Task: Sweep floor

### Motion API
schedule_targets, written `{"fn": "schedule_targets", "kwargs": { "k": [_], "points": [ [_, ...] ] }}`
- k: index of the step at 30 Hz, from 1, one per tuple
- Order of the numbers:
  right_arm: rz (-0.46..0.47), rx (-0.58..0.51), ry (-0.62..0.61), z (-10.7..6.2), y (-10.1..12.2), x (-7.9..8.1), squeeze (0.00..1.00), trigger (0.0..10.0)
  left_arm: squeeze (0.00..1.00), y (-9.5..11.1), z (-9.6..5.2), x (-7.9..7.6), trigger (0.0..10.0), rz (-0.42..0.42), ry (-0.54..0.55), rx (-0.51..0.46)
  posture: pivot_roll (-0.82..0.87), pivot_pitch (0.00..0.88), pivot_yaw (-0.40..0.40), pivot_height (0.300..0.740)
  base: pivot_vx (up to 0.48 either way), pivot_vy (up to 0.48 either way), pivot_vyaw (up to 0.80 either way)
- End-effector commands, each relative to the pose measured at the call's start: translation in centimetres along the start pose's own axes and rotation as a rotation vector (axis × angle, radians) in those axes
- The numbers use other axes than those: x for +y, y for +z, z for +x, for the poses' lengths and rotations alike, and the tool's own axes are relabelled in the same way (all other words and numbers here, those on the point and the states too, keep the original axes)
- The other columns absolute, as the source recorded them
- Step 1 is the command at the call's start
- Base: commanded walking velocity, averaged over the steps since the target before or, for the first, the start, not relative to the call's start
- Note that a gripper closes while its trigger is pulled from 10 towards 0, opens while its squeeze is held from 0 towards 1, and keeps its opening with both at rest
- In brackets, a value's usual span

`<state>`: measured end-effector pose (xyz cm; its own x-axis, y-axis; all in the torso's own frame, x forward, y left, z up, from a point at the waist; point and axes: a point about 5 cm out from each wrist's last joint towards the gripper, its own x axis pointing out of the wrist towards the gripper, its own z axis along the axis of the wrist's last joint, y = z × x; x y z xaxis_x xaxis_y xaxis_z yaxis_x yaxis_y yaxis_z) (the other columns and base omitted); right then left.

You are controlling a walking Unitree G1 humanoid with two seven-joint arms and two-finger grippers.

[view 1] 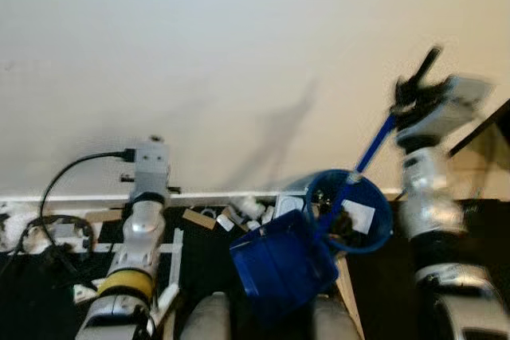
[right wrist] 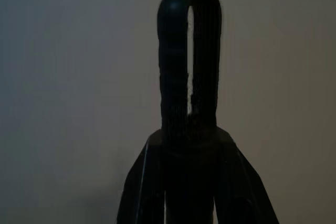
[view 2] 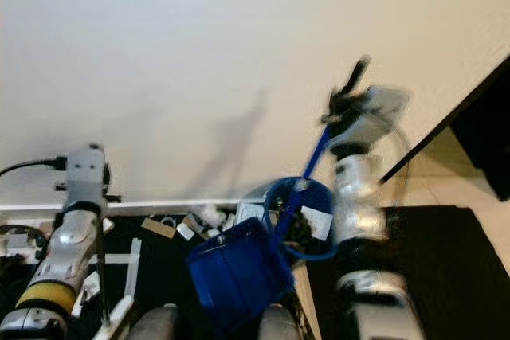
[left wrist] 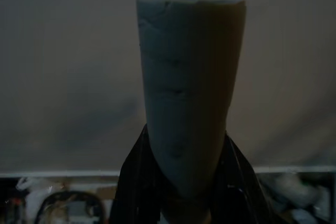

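Here the right gripper [right wrist: 190, 129] is clenched on the black loop grip of the blue dustpan handle [view 1: 373, 149], holding the dustpan [view 1: 279, 264] tilted beside a blue bin [view 1: 374, 220]. The left gripper [left wrist: 184, 182] grasps a grey broom handle [left wrist: 189, 103]. Both look light, stiff plastic; the ribbed grip should resist slipping.

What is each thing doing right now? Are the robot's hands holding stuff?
Right hand: shut on the black loop-ended handle, raised up near the wall.
Blue dustpan: lifted and tilted, hanging on its blue pole.
Blue bucket: upright, with scraps inside.
Left hand: shut on a grey handle, pointing at the wall.
Scraps on floor: lying along the white baseboard, not swept up.
Black cable: plugged into the left arm.
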<state>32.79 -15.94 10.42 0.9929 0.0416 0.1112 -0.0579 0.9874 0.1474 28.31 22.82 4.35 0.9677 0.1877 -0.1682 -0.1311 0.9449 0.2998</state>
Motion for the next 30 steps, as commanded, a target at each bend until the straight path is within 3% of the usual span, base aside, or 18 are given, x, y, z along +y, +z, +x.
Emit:
{"fn": "schedule_targets", "kwargs": {
  "k": [1,5,11,17,23,30],
  "points": [
    [-0.003,-0.013,-0.029,0.0,0.3,-0.8,0.0,10.0,0.0,1.2,0.1,-0.7,10.0,0.023,-0.015,-0.064,0.13,0.0,-0.09,0.74,0.0,0.48,0.0],
    [-0.005,0.002,-0.036,-0.2,-0.4,-0.6,0.0,10.0,0.0,1.6,0.1,-0.9,10.0,0.027,-0.018,-0.077,0.13,0.0,-0.09,0.74,0.0,0.48,0.0],
    [-0.12,0.005,-0.045,-0.9,-1.1,-1.0,0.0,10.0,0.0,4.2,0.1,-1.6,10.0,0.019,-0.055,-0.167,0.14,0.0,-0.098,0.74,0.0,0.48,0.0],
    [-0.17,0.047,-0.036,-1.9,-2.4,-1.3,0.0,10.0,0.0,4.8,-0.1,-2.8,10.0,0.019,-0.123,-0.175,0.15,0.008,-0.102,0.74,0.0,0.478,0.0],
    [-0.182,0.076,-0.049,-2.6,-3.1,-1.8,0.0,10.0,0.0,4.1,-0.4,-3.5,10.0,0.036,-0.163,-0.139,0.14,0.014,-0.098,0.74,0.0,0.0,0.0],
    [-0.198,0.158,-0.131,-4.2,-4.7,-3.7,0.0,10.0,0.0,3.9,-0.8,-3.4,10.0,0.014,-0.185,-0.107,0.14,0.018,-0.095,0.74,0.0,0.0,0.0]
  ]
}}
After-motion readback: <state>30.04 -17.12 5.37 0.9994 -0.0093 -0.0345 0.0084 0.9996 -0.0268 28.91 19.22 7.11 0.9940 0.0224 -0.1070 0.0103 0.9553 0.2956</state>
